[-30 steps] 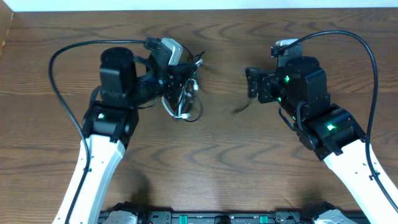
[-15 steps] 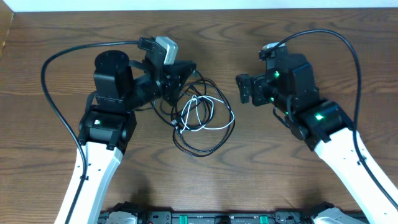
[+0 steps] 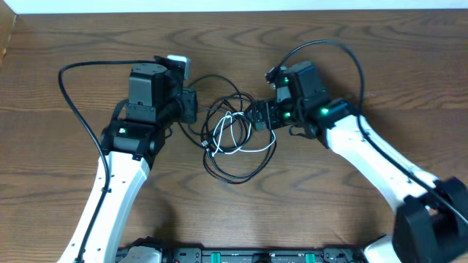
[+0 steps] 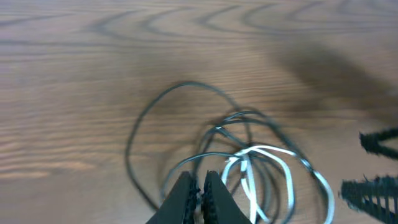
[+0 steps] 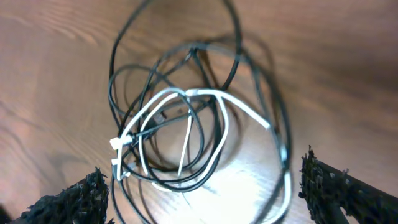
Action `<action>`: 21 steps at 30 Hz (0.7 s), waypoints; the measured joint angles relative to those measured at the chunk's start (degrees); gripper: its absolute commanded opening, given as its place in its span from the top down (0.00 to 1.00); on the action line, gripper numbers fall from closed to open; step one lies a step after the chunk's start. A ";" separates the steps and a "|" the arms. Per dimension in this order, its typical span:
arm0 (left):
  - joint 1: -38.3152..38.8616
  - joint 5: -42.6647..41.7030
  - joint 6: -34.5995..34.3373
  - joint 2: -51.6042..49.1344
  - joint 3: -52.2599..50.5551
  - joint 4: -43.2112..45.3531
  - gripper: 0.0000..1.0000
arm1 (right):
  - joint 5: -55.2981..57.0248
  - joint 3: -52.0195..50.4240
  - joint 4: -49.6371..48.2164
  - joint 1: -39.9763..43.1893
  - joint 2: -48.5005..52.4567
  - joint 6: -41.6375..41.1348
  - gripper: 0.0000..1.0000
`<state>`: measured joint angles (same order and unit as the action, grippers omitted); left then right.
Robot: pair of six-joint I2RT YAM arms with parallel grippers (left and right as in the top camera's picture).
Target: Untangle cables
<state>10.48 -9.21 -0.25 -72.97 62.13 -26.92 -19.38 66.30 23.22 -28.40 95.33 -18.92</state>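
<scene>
The cables (image 3: 235,177) lie in a loose tangle on the table's middle: black loops with a white cord (image 3: 219,136) wound through them. My left gripper (image 3: 196,108) is at the tangle's left edge, shut on a black cable. In the left wrist view its fingertips (image 4: 200,177) are pressed together where a black strand (image 4: 132,134) reaches them, with the white cord (image 4: 268,149) just beyond. My right gripper (image 3: 256,117) hangs over the tangle's upper right, open. The right wrist view shows its fingers (image 5: 69,200) wide apart above the white cord (image 5: 205,93) and black loops (image 5: 114,62), touching nothing.
The wooden table (image 3: 351,58) stretches around the tangle. Thick black arm cables (image 3: 66,88) (image 3: 351,55) arch over the left arm and the right arm. The right arm's white link (image 3: 380,157) runs to the lower right.
The cable bunch held up at my left gripper has dropped and spread into loops on the table. My right arm has swung left to the tangle. My left gripper shifted slightly.
</scene>
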 measured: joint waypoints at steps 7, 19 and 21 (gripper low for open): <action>-1.81 4.70 0.00 -0.02 0.00 -1.36 0.92 | -5.57 0.00 -3.26 -3.96 7.39 -3.10 0.07; -1.86 5.11 0.00 -3.74 0.00 -2.58 0.88 | -2.82 0.00 -4.20 -4.90 10.51 -6.14 0.06; -1.86 5.11 -0.11 -3.80 0.00 -2.58 0.73 | -2.19 0.00 -4.22 -4.90 10.51 -6.45 0.06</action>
<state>8.62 -4.10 -0.36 -76.77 62.13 -29.50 -21.56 66.30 19.00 -33.30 105.84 -25.36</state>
